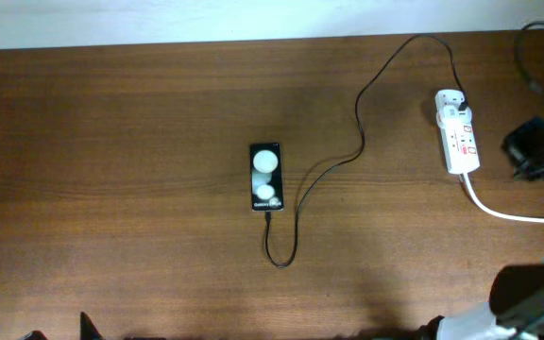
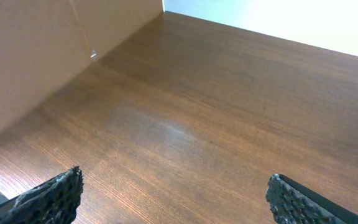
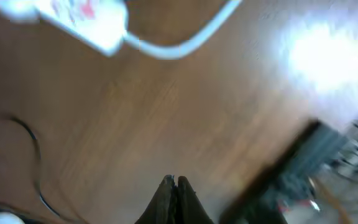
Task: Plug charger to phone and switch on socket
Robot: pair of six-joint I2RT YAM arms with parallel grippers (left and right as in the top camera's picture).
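The black phone (image 1: 265,177) lies flat at the table's middle and shows two round white reflections. The thin black charger cable (image 1: 361,142) meets the phone's near end, loops toward the front, then runs to the back right. Its black plug (image 1: 461,100) sits in the far end of the white socket strip (image 1: 459,137). My right gripper (image 3: 174,186) is shut and empty above bare wood; its view is blurred and shows the strip (image 3: 79,18) at the top left. My left gripper (image 2: 179,199) is open and empty over the table's left part.
The strip's thick white cord (image 1: 499,210) runs to the right edge and also shows in the right wrist view (image 3: 179,43). My right gripper is at the far right. My right arm (image 1: 527,288) is at the front right corner.
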